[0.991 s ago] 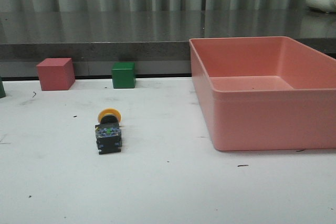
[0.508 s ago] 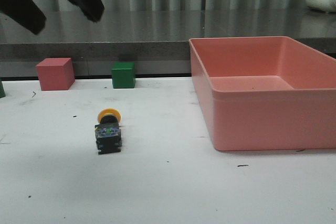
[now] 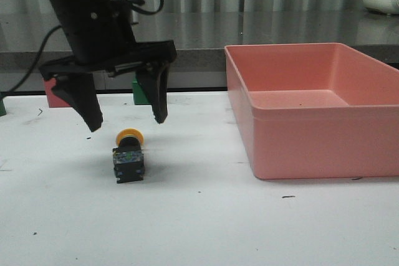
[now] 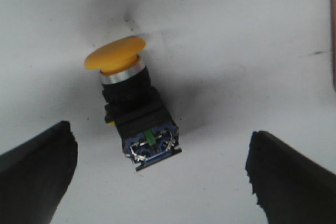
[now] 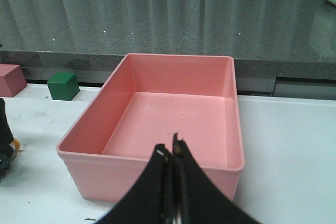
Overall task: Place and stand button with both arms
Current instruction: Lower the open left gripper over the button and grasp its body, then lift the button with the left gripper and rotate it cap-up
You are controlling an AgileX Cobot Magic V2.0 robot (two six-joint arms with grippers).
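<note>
While the push button (image 3: 128,156) lies on its side on the desk (image 3: 199,216), the left gripper (image 3: 124,116) hangs above, jaws wide; descend squarely, straddling the black body. Right jaws closed.

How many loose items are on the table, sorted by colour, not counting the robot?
Yellow-capped: 1, the button
Pink: 2, the cube and the bin
Green: 2, the green cube and the green item cut at the front view's left edge
Total: 5

My left arm (image 3: 84,17) covering most of the pink cube (image 3: 48,85) and green cube (image 3: 140,88), bin (image 3: 312,110) cut at the front view's right edge, my left fingers (image 4: 37,174) cropped in the wrist view.
</note>
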